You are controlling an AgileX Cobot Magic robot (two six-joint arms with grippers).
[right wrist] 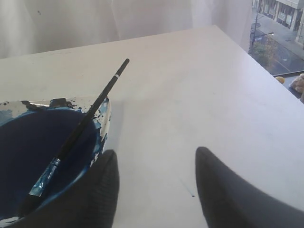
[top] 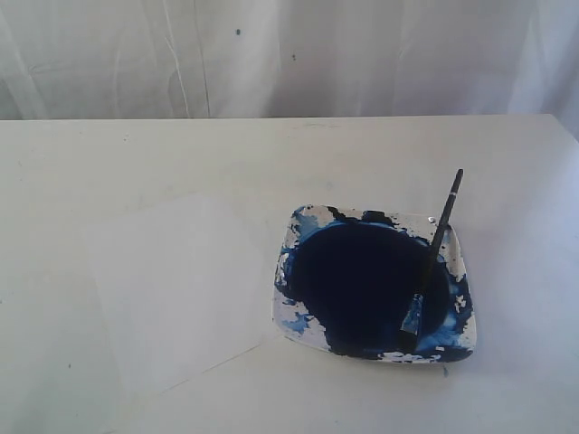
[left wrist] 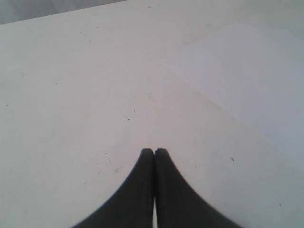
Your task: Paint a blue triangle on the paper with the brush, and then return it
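Right gripper [right wrist: 156, 152] apart, left gripper [left wrist: 154, 151] together, over white table [top: 181, 154] before white curtain [top: 362, 54]

The dish [top: 298, 222] of dark paint stands on the bench [top: 136, 163] toward its near right, and the brush [top: 435, 246] leans in it, its handle jutting up past the far rim. The paper [top: 176, 289] lies flat just left of the dish. Open bench runs along the far edge, the left edge and right of the dish.

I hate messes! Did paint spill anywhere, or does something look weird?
No spill on the table. The dish is smeared blue around its rim; the brush leans in the paint, handle over the rim.
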